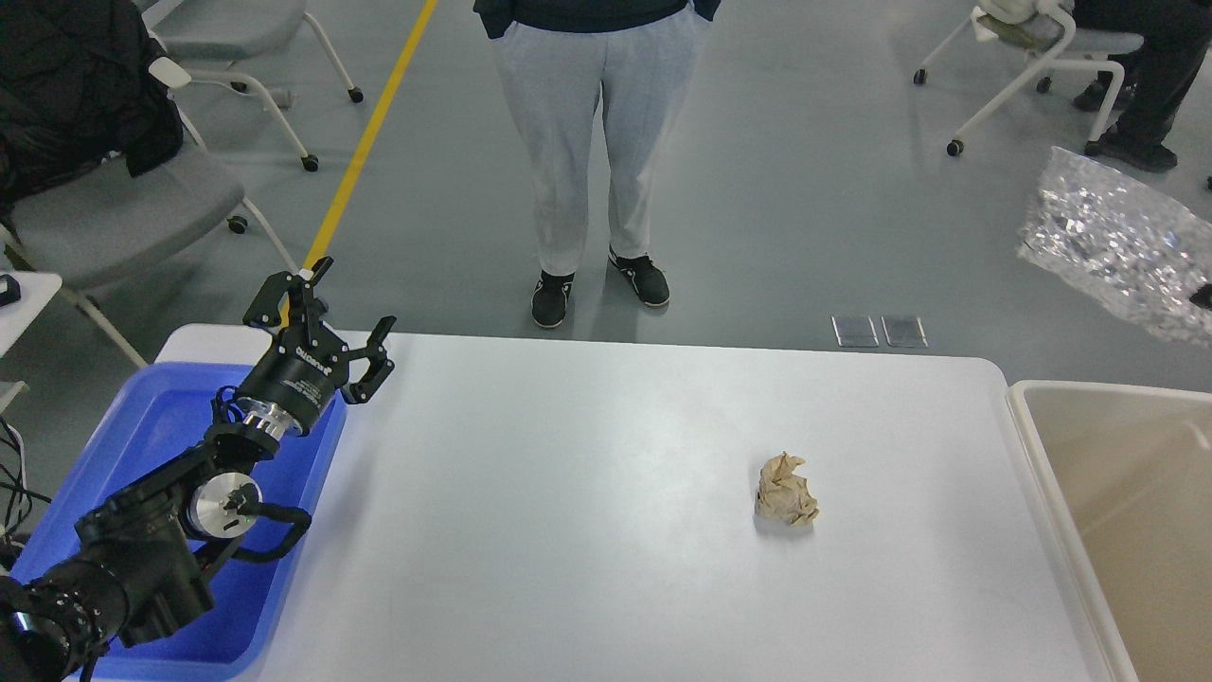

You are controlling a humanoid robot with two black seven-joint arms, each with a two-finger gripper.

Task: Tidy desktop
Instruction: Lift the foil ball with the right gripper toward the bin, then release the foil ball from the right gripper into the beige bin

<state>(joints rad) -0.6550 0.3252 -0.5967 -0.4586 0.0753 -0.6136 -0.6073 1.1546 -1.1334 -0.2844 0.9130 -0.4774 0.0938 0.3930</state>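
The white desktop (568, 474) fills the middle of the head view. A crumpled brown paper ball (786, 490) lies on it right of centre. A crinkled silver foil sheet (1117, 242) hangs in the air at the upper right, above the beige bin. Only a dark sliver of my right gripper (1203, 296) shows at the right edge, at the foil's lower edge, holding it. My left gripper (357, 292) is open and empty, raised over the desktop's far left corner beside the blue tray.
A blue plastic tray (161, 417) sits at the left under my left arm. A beige bin (1117, 474) stands off the right end of the desktop. A person (597, 142) stands behind the far edge. Wheeled chairs (123, 208) stand around.
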